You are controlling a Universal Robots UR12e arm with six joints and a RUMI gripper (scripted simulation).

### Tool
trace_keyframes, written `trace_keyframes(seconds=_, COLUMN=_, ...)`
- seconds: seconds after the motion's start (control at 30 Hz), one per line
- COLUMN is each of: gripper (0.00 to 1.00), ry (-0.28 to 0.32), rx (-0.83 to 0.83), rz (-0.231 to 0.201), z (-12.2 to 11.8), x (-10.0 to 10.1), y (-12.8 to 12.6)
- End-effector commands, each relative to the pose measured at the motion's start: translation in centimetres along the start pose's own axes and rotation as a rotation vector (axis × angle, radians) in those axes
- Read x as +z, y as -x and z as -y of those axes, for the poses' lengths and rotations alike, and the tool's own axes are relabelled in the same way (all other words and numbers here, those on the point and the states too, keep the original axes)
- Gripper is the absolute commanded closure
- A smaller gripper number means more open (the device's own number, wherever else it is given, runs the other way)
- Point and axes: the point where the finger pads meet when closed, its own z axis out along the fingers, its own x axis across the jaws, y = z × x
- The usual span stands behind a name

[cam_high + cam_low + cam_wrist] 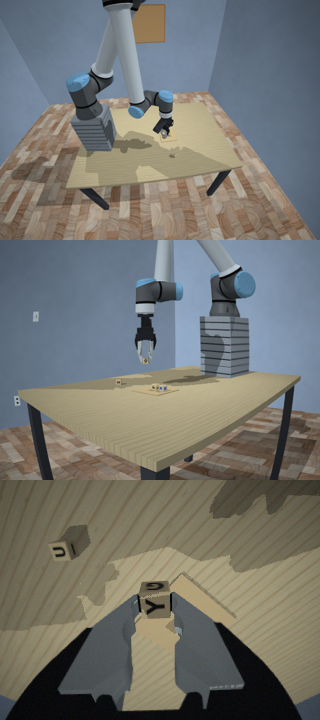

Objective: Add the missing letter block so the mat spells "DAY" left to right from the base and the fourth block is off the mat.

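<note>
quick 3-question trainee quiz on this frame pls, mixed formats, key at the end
1. True or false: the gripper holds a block in the air above the table.
2. How many blocks sit on the mat? A) one B) two C) three
3. Fill in: in the wrist view, the held block's face toward the camera reads ___.

Key: 1 true; 2 B; 3 Y
</note>
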Motion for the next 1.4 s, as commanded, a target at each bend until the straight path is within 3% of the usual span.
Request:
trace_keyframes(seconds=0.0, gripper=0.95, ry=0.001, rx=-0.117, rz=0.003, z=-1.2, x=-0.1, y=0.3)
trace_keyframes(seconds=1.03, gripper=0.95, ry=0.001, rx=-0.775, rz=0.004, z=-8.7, x=-0.5, y=-1.2)
trace_keyframes(seconds=1.37, gripper=0.95, ry=0.001, rx=-0.801, rz=0.003, z=-9.0, x=-0.5, y=-1.3)
